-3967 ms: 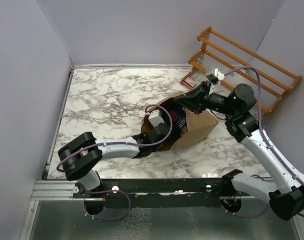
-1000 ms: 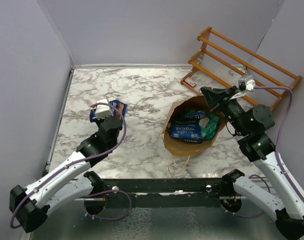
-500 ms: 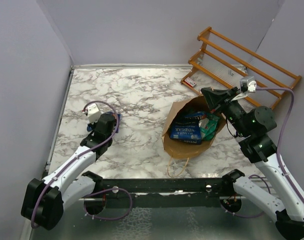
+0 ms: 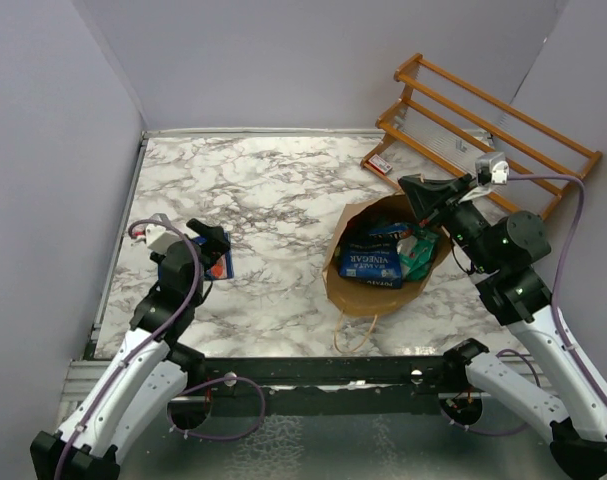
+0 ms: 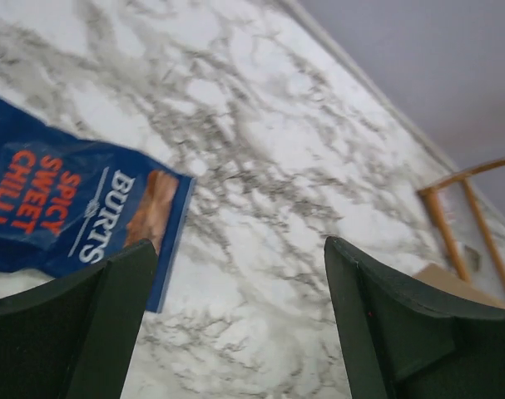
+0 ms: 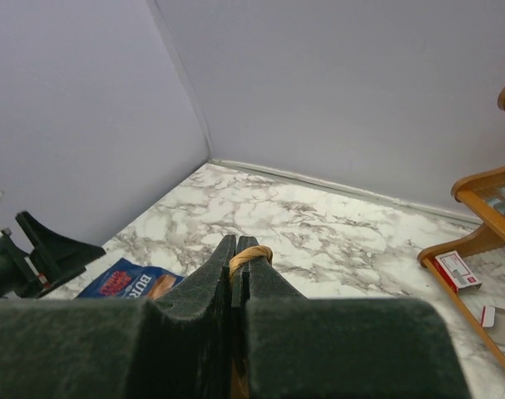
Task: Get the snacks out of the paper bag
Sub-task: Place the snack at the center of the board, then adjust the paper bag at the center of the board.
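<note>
The marble table [image 4: 283, 180] carries the paper bag [image 4: 368, 298] right of centre, mouth gaping, with blue and green snacks [image 4: 373, 262] inside. The right hand [image 4: 407, 185] is clenched on the bag's handle [image 6: 250, 253]. The left hand [image 4: 215, 250], released and empty, hovers over a blue packet [image 5: 69, 208] lying flat at the left.

Left gripper [image 4: 209, 250] has released the blue packet [image 5: 69, 204] (jaws apart).
</note>
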Action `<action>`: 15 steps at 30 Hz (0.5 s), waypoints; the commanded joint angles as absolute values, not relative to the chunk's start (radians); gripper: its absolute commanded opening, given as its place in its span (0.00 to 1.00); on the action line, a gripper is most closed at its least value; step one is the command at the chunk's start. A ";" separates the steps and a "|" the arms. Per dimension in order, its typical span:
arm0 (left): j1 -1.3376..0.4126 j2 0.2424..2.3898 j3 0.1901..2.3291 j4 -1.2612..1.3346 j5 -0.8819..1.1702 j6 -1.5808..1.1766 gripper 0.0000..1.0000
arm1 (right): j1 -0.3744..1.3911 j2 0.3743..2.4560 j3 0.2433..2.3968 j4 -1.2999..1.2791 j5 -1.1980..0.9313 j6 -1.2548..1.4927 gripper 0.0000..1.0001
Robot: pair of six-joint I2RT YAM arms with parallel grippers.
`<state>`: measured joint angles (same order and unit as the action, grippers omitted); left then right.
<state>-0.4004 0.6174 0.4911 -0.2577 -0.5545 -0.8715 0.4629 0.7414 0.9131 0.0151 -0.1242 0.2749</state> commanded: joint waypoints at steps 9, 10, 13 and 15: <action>-0.396 0.691 0.643 0.161 0.189 -0.669 0.80 | 0.463 0.770 0.905 0.079 -0.620 0.196 0.02; -0.396 0.717 0.650 0.177 0.228 -0.677 0.80 | 0.464 0.777 0.907 0.092 -0.695 0.202 0.02; -0.397 0.789 0.630 0.222 0.307 -0.716 0.75 | 0.465 0.805 0.911 0.117 -0.864 0.227 0.02; -0.397 0.816 0.580 0.262 0.314 -0.749 0.74 | 0.465 0.817 0.909 0.126 -0.930 0.234 0.02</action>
